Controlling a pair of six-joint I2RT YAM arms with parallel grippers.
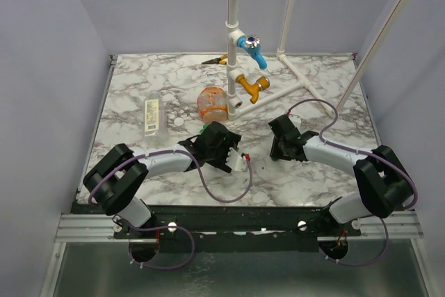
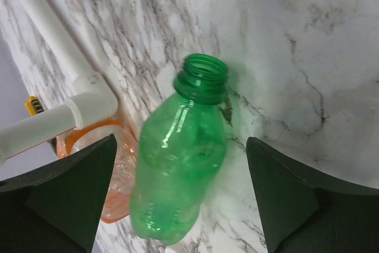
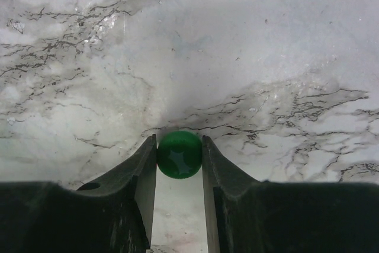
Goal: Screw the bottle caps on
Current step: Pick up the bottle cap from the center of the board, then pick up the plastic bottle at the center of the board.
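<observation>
A slim green bottle (image 2: 177, 170) lies on the marble with its open, capless mouth (image 2: 204, 75) pointing away. My left gripper (image 2: 180, 141) is open, one finger on each side of the bottle and neither touching it. From above, the left gripper (image 1: 211, 138) covers most of this bottle. A dark green cap (image 3: 179, 154) sits between the fingertips of my right gripper (image 3: 179, 141), which is shut on it just above the table. The wide orange bottle (image 1: 212, 102) stands by the pipe. Further left lies a clear bottle (image 1: 151, 115), with a white cap (image 1: 179, 122) beside it.
A white pipe frame (image 1: 235, 39) with a blue tap handle (image 1: 252, 48) and an orange tap handle (image 1: 252, 85) rises at the back centre, with pipe legs (image 1: 306, 81) running right. Pliers (image 1: 214, 60) lie at the far edge. The orange bottle (image 2: 112, 170) stands just beyond the left gripper.
</observation>
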